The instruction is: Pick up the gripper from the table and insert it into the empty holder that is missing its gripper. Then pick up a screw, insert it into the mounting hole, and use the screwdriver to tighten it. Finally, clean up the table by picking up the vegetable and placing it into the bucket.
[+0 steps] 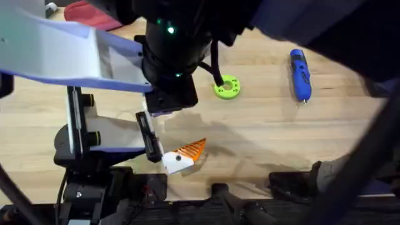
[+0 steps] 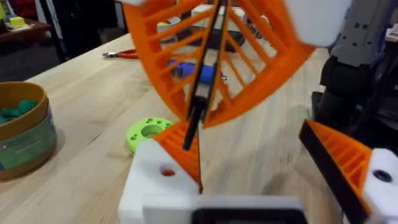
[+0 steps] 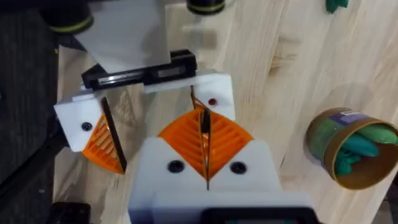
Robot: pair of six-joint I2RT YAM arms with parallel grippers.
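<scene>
The right gripper [image 3: 204, 140], reaching across the middle to the near left part of the tabletop [image 1: 269, 137], has its jaws pressed together on the narrow end of the gripper [image 2: 180, 148], the orange ribbed fingertip. The piece lies roughly level with its wide end touching the white holder [image 2: 149, 186], just beside the mounting hole [image 2: 166, 171]. The left gripper [image 2: 249, 158] has its jaws apart, and the holder looks to be one of its own two finger mounts (the other finger [image 2: 348, 168] already carries its orange pad).

The coming move appears to turn on one line: the fingertip's long axis runs roughly level from the right jaws into the holder, so seating it calls for a push along that axis. How far it is seated cannot be told.

The screwdriver [image 1: 300, 75] lies toward the far right corner, its long axis running near to far, on the right arm's side. Bare tabletop lies between it and the holder, apart from a green disc [image 1: 227, 87]. The bucket [image 3: 348, 149] stands near the holder.
</scene>
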